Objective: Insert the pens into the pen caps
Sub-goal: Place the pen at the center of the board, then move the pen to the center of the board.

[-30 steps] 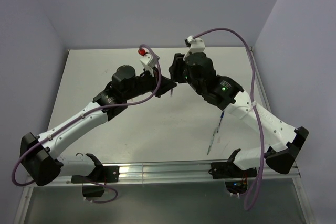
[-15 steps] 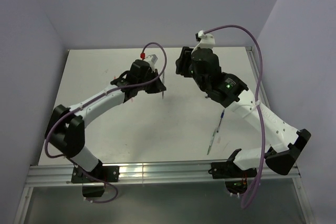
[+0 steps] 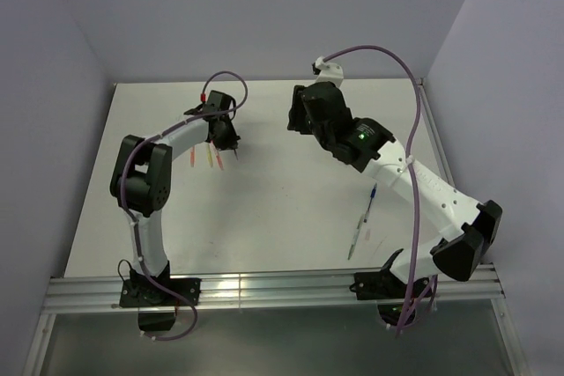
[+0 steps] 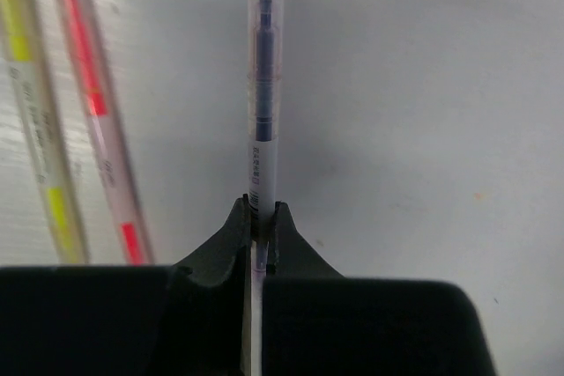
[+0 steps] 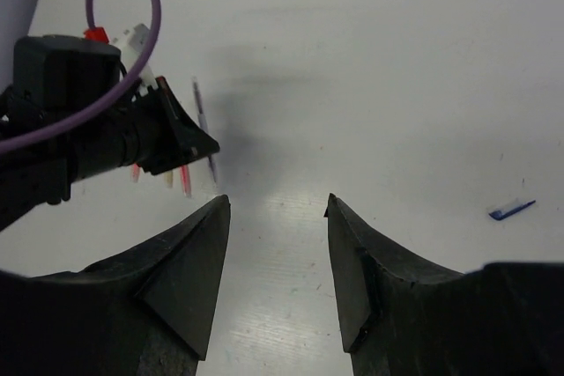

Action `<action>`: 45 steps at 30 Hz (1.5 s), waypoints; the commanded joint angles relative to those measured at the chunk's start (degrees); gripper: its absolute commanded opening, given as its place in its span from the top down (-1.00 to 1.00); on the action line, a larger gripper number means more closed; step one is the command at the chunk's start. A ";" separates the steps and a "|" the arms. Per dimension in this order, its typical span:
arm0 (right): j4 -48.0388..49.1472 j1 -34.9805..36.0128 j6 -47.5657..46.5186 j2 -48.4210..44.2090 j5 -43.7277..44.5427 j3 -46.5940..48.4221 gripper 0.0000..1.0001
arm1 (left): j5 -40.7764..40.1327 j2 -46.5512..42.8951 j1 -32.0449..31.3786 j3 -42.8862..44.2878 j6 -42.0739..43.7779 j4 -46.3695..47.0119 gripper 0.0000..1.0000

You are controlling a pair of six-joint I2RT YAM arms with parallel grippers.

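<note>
My left gripper point(image 4: 262, 213) is shut on a thin clear pen with a dark blue-violet core point(image 4: 264, 85), which sticks out past the fingertips low over the table. From above, this gripper point(image 3: 229, 143) is at the back left. A yellow pen point(image 4: 31, 112) and a red-pink pen point(image 4: 95, 116) lie just left of the held pen. My right gripper point(image 5: 275, 204) is open and empty, and hangs over the back middle of the table point(image 3: 293, 121). A small dark blue pen cap point(image 5: 512, 210) lies far to its right.
A blue pen point(image 3: 374, 195) and a green-clear pen point(image 3: 356, 237) lie end to end on the right half of the white table point(image 3: 282, 209), under the right arm. Purple cables loop above both wrists. Grey walls stand close at the back and sides.
The grippers were together at the back middle. The left one has swung to the back left with the pen, beside the lying pens. The right gripper has opened wider.
</note>
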 commanded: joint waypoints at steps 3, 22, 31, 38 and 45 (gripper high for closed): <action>-0.97 -0.88 0.77 1.40 0.10 1.30 -0.12 | -4.00 3.71 1.44 5.26 1.11 -3.68 0.88; -1.23 -2.11 2.35 -0.44 0.72 -3.36 -0.11 | -5.32 -2.08 1.09 -0.10 0.05 -2.19 0.31; -1.84 -3.34 1.82 -1.94 0.98 -4.06 -0.11 | -7.95 -8.41 0.47 0.07 1.46 -2.63 0.24; -5.53 -8.52 2.52 -6.94 1.16 -5.29 -0.11 | -8.57 -18.42 -6.81 -3.62 2.69 0.98 0.18; -11.07 -16.25 5.34 -13.70 1.60 -13.09 -0.04 | -3.05 -21.08 -19.82 -8.19 2.51 8.09 0.18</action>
